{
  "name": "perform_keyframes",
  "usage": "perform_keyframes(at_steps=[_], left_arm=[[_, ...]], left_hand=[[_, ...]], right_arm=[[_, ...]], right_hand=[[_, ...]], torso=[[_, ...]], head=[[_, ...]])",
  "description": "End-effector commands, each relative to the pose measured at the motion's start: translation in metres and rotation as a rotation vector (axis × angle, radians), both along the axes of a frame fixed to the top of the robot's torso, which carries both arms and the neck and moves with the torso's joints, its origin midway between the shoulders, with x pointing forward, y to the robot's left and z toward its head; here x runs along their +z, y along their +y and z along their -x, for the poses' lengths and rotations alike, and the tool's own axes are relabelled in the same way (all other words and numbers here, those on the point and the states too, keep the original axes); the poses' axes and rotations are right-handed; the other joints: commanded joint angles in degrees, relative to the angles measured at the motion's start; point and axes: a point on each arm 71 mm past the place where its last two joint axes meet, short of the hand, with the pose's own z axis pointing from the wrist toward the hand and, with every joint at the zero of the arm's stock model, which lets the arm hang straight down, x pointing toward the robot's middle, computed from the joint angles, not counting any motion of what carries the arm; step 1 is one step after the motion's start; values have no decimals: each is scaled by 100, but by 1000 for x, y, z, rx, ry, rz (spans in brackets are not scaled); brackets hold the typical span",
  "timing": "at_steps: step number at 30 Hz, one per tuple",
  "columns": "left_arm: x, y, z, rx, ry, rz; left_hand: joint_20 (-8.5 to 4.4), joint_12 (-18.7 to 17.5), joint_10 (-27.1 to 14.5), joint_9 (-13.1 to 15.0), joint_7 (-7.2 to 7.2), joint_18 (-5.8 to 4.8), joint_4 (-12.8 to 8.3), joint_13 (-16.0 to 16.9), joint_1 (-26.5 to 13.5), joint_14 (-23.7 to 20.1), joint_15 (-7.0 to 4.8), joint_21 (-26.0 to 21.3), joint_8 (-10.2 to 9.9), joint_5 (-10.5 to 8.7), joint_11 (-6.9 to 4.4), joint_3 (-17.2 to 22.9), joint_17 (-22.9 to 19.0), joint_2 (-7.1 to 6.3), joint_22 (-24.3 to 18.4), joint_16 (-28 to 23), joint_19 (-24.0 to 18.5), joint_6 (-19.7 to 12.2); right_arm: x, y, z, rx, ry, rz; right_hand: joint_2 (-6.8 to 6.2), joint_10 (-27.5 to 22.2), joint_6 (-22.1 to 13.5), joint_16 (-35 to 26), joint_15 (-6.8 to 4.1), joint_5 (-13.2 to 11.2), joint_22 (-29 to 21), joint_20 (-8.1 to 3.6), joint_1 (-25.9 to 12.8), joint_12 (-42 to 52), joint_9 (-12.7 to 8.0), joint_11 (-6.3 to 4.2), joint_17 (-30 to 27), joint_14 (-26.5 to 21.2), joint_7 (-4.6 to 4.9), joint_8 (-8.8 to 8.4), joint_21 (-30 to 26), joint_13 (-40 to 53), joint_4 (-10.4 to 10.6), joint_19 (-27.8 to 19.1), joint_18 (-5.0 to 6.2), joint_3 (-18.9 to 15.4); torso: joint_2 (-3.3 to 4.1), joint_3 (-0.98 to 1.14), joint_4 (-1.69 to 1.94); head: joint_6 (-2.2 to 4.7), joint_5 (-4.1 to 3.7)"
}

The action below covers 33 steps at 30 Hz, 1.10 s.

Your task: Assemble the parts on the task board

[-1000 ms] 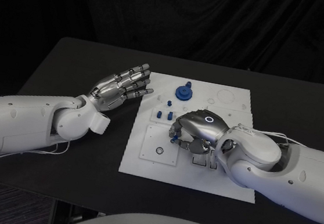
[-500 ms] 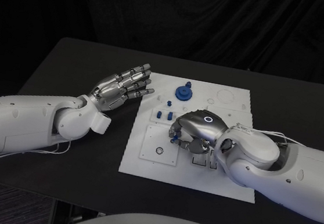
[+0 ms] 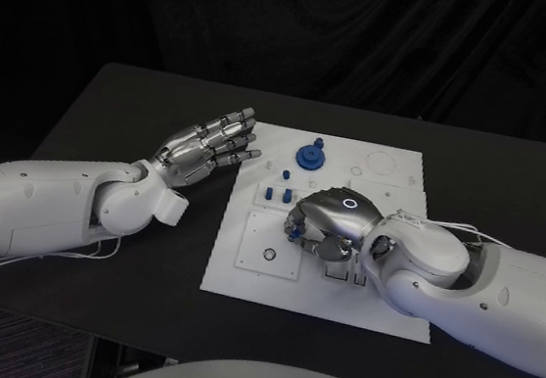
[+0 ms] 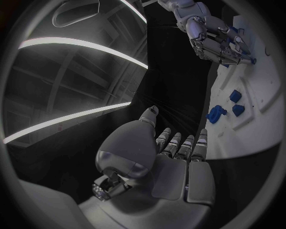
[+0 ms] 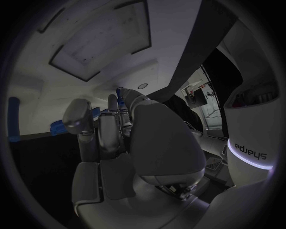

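While the left hand (image 3: 205, 150) hangs spread and empty, the right hand (image 3: 329, 223) pinches a blue part (image 3: 297, 235).

Dim room, black backdrop; the white task board (image 3: 313, 286) glows brightest, and fisheye bending warps both wrist views.

Backdrop: black pleated fabric curtain (image 3: 386, 40) hangs behind the table, spanning the far side.
Furniture: flat black rectangular table (image 3: 504, 180), matte top.
Ceiling: long white curved light strips (image 4: 77, 45) glow overhead.
Task board: pale recessed rectangular panel (image 5: 101, 40).
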Motion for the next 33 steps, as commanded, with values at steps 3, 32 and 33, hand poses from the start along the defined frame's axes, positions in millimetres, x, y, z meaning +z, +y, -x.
perform_keyframes(at_steps=[3, 32, 33], left_arm=[[6, 1, 0, 25, -67, 71], [3, 0, -1, 14, -50, 61], [2, 0, -1, 14, -50, 61]], left_hand=[[14, 13, -6, -2, -4, 47, -8, 1, 50, -25, 1, 20, -16, 31, 32, 17, 4, 2, -1, 12, -12, -18], [15, -17, -26, -5, 4, 44, -35, -5, 58, -39, 4, 15, -18, 39, 14, 63, 0, 10, -21, 6, -23, -35], [15, -17, -26, -5, 4, 44, -35, -5, 58, -39, 4, 15, -18, 39, 14, 63, 0, 10, -21, 6, -23, -35]], right_arm=[[-4, 0, 2, -1, 12, 23], [-5, 2, 2, 1, 15, 28], [-5, 2, 2, 1, 16, 30]], right_hand=[[-47, 29, -34, -18, 13, -24, 727, 1, -16, -27, 2, -4, -10, -22, 1, -43, -40, -8, -29, -41, -34, 16], [-206, -659, -1010, -171, 86, -338, 657, 68, -185, -524, -357, 181, -163, -158, -201, -697, -351, -158, 97, -204, 11, 74], [-210, -674, -1007, -171, 88, -359, 656, 71, -191, -538, -365, 185, -163, -157, -207, -701, -360, -164, 102, -206, 12, 72]], torso=[[-7, 0, -4], [0, 1, 2], [0, 0, 0]], head=[[-1, 9], [-1, 16], [-1, 16]])
